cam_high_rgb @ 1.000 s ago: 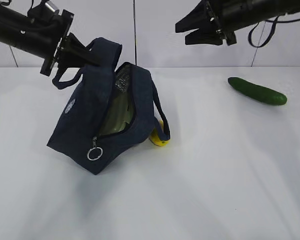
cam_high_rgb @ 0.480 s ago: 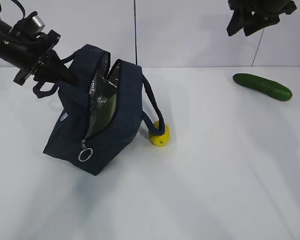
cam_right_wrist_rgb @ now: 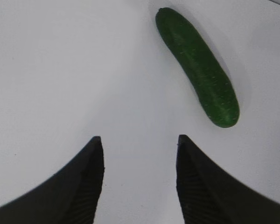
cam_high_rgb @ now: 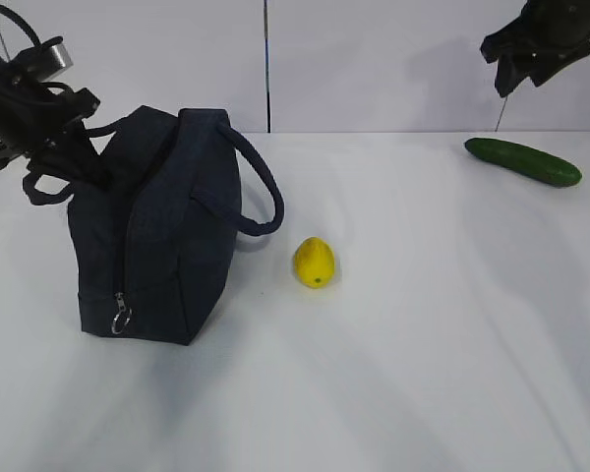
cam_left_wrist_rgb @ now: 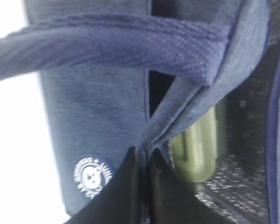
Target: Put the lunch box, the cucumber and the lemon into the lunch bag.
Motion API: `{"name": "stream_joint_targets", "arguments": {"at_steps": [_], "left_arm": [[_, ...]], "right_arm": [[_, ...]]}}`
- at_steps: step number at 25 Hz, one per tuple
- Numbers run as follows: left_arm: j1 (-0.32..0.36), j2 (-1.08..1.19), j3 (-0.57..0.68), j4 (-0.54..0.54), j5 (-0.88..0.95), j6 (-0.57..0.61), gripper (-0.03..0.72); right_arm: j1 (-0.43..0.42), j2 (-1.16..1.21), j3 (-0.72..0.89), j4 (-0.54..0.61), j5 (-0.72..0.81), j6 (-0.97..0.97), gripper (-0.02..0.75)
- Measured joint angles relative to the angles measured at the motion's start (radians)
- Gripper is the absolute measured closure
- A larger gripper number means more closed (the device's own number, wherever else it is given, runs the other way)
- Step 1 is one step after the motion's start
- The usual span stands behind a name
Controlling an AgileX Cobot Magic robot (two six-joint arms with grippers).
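Note:
The navy lunch bag [cam_high_rgb: 162,236] stands upright on the left of the table, its top open. My left gripper [cam_high_rgb: 87,165] is shut on the fabric at the bag's top left edge; in the left wrist view the gripper [cam_left_wrist_rgb: 143,157] pinches that rim beside the white logo [cam_left_wrist_rgb: 91,176]. The lunch box [cam_left_wrist_rgb: 198,142] shows its pale green lid inside the bag. The lemon [cam_high_rgb: 314,263] lies on the table just right of the bag. The cucumber [cam_high_rgb: 522,161] lies at the far right. My right gripper [cam_high_rgb: 516,61] hangs open above it, and in the right wrist view the gripper [cam_right_wrist_rgb: 140,140] is short of the cucumber [cam_right_wrist_rgb: 198,67].
One loop handle [cam_high_rgb: 261,192] arches out from the bag toward the lemon. The white tabletop [cam_high_rgb: 423,344] runs to a pale back wall [cam_high_rgb: 374,59].
The bag has swung from a tilt to upright and shifted left with my left gripper, uncovering the lemon. My right gripper has travelled right, over the cucumber.

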Motion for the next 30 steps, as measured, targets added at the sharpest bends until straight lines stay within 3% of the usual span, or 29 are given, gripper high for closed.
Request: {"name": "stream_joint_targets", "arguments": {"at_steps": [8, 18, 24, 30], "left_arm": [[0.0, 0.0, 0.0, 0.051, -0.002, -0.004, 0.696], [0.0, 0.0, 0.0, 0.077, -0.002, -0.005, 0.696], [0.0, 0.0, -0.001, 0.102, -0.002, -0.005, 0.696], [0.0, 0.0, -0.001, 0.114, -0.002, -0.005, 0.696]], "right_arm": [[-0.012, 0.07, 0.0, -0.071, 0.0, -0.014, 0.339], [-0.095, 0.137, 0.0, -0.097, -0.058, -0.046, 0.337], [-0.104, 0.206, -0.004, -0.146, -0.147, -0.061, 0.269], [-0.104, 0.278, -0.022, -0.16, -0.21, -0.174, 0.256]]}}
